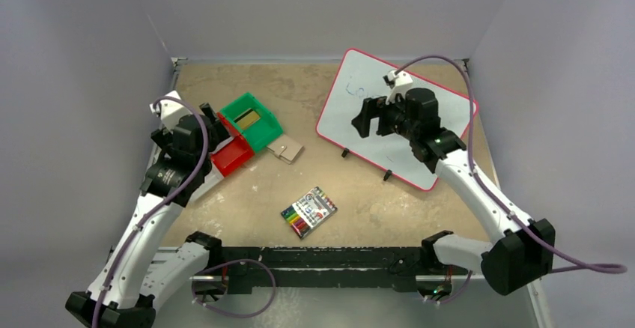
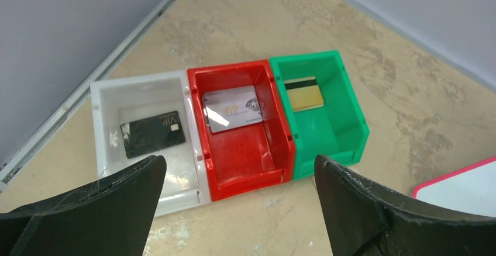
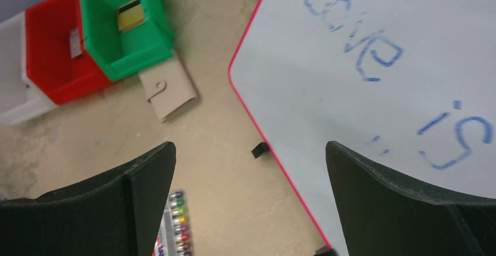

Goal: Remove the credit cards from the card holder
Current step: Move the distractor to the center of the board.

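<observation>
The tan card holder (image 1: pixel 287 150) lies shut on the table beside the green bin (image 1: pixel 271 135); it also shows in the right wrist view (image 3: pixel 171 93). A black card (image 2: pixel 153 134) lies in the white bin (image 2: pixel 140 86), a silver card (image 2: pixel 231 109) in the red bin (image 2: pixel 234 72), and a gold card (image 2: pixel 304 93) in the green bin (image 2: pixel 345 98). My left gripper (image 2: pixel 240 209) is open and empty, hovering above the left side of the bins (image 1: pixel 213 122). My right gripper (image 1: pixel 365 118) is open and empty above the whiteboard's left edge (image 3: pixel 250 197).
A red-rimmed whiteboard (image 1: pixel 352 81) with blue writing lies at the back right. A pack of coloured markers (image 1: pixel 308 212) lies front centre. Grey walls close the table's back and sides. The white bin is mostly hidden under my left arm in the top view.
</observation>
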Robot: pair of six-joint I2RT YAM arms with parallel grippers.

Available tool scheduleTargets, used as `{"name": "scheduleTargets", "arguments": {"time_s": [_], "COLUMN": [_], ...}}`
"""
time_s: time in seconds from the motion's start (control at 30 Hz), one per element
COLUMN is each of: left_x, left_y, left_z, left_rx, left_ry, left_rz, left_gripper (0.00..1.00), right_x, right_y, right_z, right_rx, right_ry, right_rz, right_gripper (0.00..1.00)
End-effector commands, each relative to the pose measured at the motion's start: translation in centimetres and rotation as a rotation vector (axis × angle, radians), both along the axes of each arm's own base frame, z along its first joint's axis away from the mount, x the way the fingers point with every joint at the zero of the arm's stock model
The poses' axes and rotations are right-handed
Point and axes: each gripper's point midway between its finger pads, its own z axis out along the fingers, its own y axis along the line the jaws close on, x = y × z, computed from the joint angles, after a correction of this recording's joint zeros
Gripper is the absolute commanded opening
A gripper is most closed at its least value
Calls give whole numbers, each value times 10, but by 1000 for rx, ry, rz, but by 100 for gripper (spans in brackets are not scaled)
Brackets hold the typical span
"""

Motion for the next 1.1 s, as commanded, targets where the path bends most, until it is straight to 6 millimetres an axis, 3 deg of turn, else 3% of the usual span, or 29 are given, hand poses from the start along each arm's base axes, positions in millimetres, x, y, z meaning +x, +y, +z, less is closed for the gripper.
{"name": "scheduleTargets", "arguments": {"time_s": [0.0,0.27,0.37,0.6,0.73,0.93,1.07], "left_x": [-5,-27,-33,-35,-31,-28,-28], "left_y": [-1,11,14,23,21,28,31], "left_z": [-5,-39,-50,-54,-58,-54,-55], "left_rx": [-46,-76,-86,-83,-82,-33,-20], "left_ry": [-64,-118,-104,-85,-60,-64,-68], "left_rz": [-42,-10,5,78,72,94,108], "left_gripper": [99,99,99,100,99,100,100], "right_x": [-13,-24,-28,-22,-16,-15,8], "right_y": [38,70,80,89,84,60,32], "right_z": [-20,-100,-120,-160,-178,-202,-208], "right_rx": [41,-73,-113,-262,-342,-472,-602], "right_ry": [83,295,344,422,436,461,422], "right_rz": [120,217,254,246,159,51,-52], "right_gripper": [100,100,100,100,100,100,100]}}
